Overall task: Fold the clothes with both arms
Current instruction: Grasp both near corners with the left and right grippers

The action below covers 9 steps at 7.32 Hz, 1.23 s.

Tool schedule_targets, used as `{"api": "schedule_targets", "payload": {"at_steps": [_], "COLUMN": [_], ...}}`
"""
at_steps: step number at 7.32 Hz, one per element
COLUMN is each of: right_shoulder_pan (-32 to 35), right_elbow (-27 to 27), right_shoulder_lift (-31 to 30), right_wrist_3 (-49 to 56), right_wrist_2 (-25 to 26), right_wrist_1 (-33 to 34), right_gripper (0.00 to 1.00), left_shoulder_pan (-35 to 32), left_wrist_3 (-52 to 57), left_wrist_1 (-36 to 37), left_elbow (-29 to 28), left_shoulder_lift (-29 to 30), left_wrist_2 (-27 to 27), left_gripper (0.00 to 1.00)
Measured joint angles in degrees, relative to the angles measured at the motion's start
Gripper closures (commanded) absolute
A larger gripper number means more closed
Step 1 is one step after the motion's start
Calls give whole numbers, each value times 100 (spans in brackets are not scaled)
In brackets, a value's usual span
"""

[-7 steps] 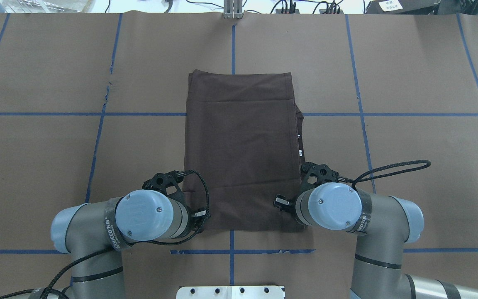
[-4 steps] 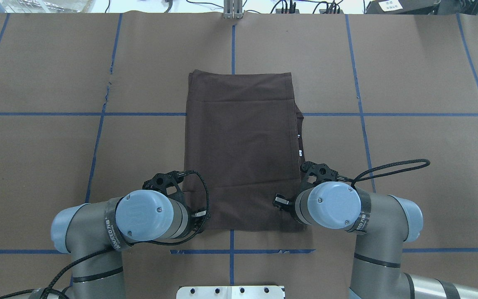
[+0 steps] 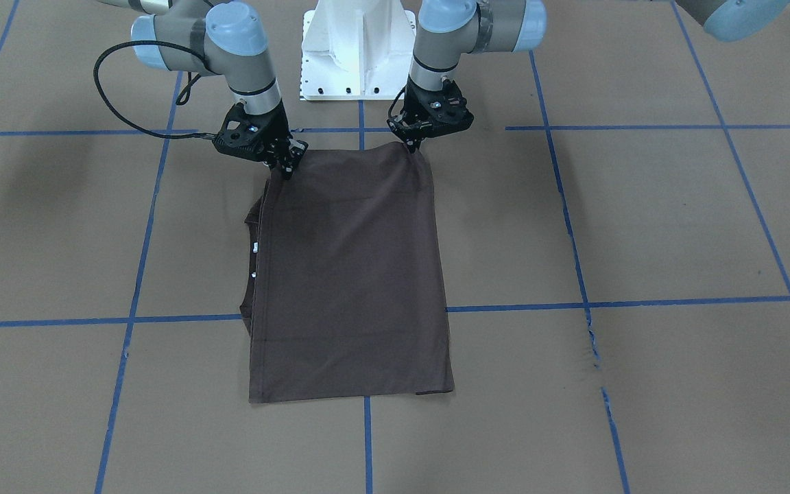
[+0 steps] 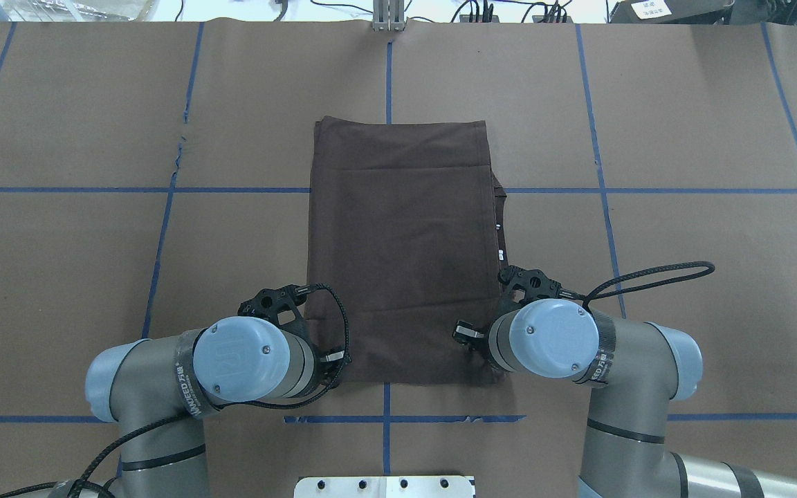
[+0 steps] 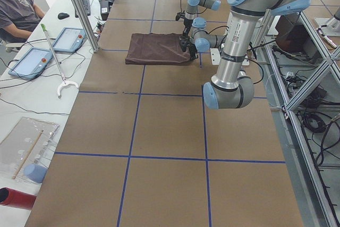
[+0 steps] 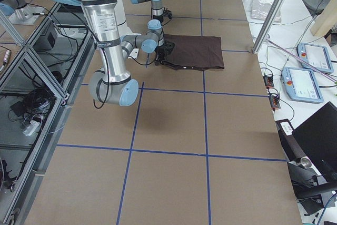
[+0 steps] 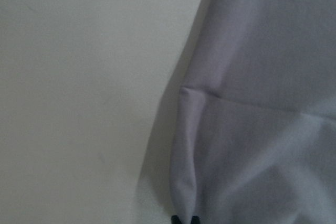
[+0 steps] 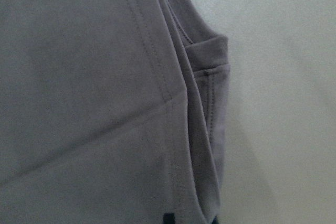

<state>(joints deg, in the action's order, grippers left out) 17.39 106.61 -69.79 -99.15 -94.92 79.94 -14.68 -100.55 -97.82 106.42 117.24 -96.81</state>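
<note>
The left black 2-finger gripper (image 3: 413,146) pinches one near corner and the right black 2-finger gripper (image 3: 286,168) is closing on the other near corner of the folded dark brown-grey T-shirt (image 3: 350,274), which lies flat beyond them on the brown blue-taped table (image 3: 642,226).

Silver-grey left arm (image 4: 156,415) and right arm (image 4: 620,429), light blue caps (image 4: 241,358), black braided cables (image 4: 647,273)

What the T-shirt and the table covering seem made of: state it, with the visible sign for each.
T-shirt: a soft, matte knit, probably cotton jersey. It lies limp and creases softly, and the right wrist view shows rows of stitching along its hems. Table covering: apparently brown paper. It is flat and dull, with a ragged tear such as paper makes.
</note>
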Motion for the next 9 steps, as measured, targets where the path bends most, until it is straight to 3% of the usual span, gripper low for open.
{"api": "schedule_targets", "payload": {"at_steps": [5,9], "right_shoulder_pan": [54,77], "right_elbow": [108,834], "right_shoulder_lift": [6,-274], "right_wrist_3": [15,87], "right_wrist_2": [-62,-434], "right_wrist_1": [28,-1], "right_gripper": [100,100], "left_shoulder_pan": [-13,224], "left_wrist_3": [0,-14], "left_wrist_1": [20,96], "left_elbow": [177,624], "left_shoulder_lift": [-50,-156], "left_wrist_2": [-9,-5], "left_gripper": [100,100]}}
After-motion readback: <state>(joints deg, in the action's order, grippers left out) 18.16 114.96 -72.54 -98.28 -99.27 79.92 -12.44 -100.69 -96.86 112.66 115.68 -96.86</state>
